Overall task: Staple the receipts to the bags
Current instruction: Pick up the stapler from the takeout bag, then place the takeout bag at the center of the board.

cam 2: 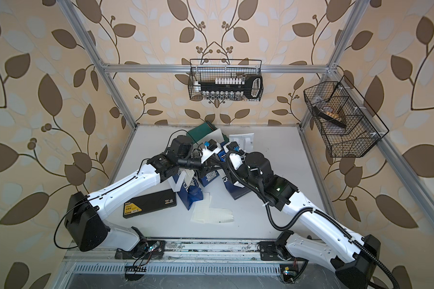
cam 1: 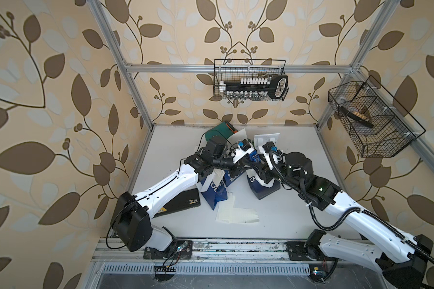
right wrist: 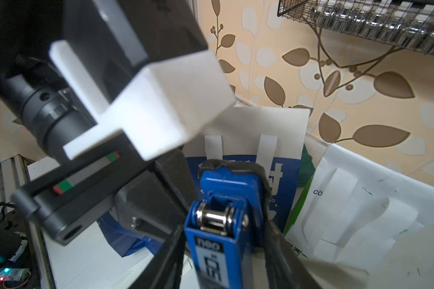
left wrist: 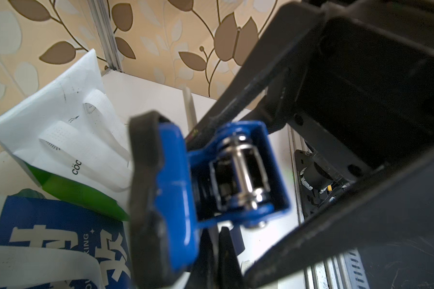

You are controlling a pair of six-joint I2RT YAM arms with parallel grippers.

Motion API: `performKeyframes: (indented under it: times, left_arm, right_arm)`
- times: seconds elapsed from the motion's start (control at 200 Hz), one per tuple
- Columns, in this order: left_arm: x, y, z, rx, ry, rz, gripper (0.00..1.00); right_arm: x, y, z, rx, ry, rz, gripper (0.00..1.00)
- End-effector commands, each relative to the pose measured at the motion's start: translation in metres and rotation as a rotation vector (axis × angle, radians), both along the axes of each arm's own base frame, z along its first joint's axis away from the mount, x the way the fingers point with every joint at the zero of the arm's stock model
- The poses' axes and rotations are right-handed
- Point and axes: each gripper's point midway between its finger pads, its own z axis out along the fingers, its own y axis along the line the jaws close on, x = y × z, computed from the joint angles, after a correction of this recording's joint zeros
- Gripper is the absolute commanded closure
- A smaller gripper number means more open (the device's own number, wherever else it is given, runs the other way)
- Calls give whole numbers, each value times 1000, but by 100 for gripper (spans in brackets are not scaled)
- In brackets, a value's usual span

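Several receipts (cam 1: pixel 237 214) lie loose on the desk (cam 1: pixel 286 220) beside the navy bags (cam 2: pixel 191 192), so most stapling looks undone (one slip (right wrist: pixel 336 195) rests on the green-and-white bag (right wrist: pixel 391 180), perhaps fastened). Right fingers (right wrist: pixel 172 252) clasp the blue stapler (right wrist: pixel 226 190) above the bags; left fingers (left wrist: pixel 208 255) are pressed together.

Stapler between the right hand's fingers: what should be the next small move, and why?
Probably close the right hand firmly on the stapler. In the right wrist view its fingers stand on either side of the stapler, but a firm grip is not clear. The green bag lies just beyond, so a secure hold seems needed first.
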Motion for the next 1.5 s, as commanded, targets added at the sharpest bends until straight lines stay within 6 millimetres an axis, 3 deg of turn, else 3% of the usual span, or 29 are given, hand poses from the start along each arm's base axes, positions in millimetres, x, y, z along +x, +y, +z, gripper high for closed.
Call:
performKeyframes:
  times: [0.0, 0.17, 0.225, 0.37, 0.485, 0.585, 0.68, 0.83, 0.845, 1.045, 1.2, 1.33, 1.355, 1.365, 1.43, 1.47, 1.5]
  left_arm:
    - [-5, -8, 74, -171, -187, -46, 100]
    - [-8, -4, 73, -167, -198, -43, 100]
    - [-8, -4, 73, -168, -194, -40, 100]
    - [-8, -3, 71, -168, -186, -30, 100]
    - [-6, -5, 67, -155, -177, -27, 100]
    - [-4, -5, 63, -148, -162, -25, 100]
    - [-4, -7, 57, -138, -145, -26, 100]
    - [0, -15, 59, -154, -127, -37, 100]
    - [5, -20, 49, -139, -107, -40, 100]
    - [26, -72, 29, -111, -127, -56, 100]
    - [75, -115, 7, -68, -231, 103, 100]
    - [97, -140, 5, -116, -277, 169, 100]
    - [101, -142, 6, -133, -262, 190, 95]
    - [103, -143, 6, -139, -257, 198, 88]
    - [109, -146, 11, -171, -235, 220, 23]
    - [108, -148, 16, -196, -215, 219, 4]
    - [108, -149, 22, -212, -202, 222, 1]
  right_arm:
    - [7, -10, -10, -19, 9, -85, 60]
    - [16, -27, -11, -50, -13, -173, 63]
    - [19, -31, -14, -42, 0, -189, 69]
    - [27, -45, -10, 47, 38, -229, 98]
    - [35, -66, 7, 94, 1, -294, 100]
    - [47, -102, 23, 73, -34, -437, 100]
    - [54, -148, 34, 48, -64, -638, 100]
    - [40, -214, 28, -66, -62, -957, 100]
    - [38, -218, 25, -80, -58, -976, 100]
    - [2, -264, -12, -96, 27, -1154, 100]
    - [-20, -280, -22, -98, 51, -1196, 100]
    - [-28, -283, -26, -107, 59, -1187, 100]
    - [-28, -282, -27, -110, 63, -1178, 100]
    - [-28, -282, -28, -111, 65, -1176, 100]
    - [-29, -281, -31, -107, 76, -1167, 100]
    - [-29, -280, -34, -107, 82, -1157, 100]
    - [-29, -279, -35, -106, 84, -1153, 100]
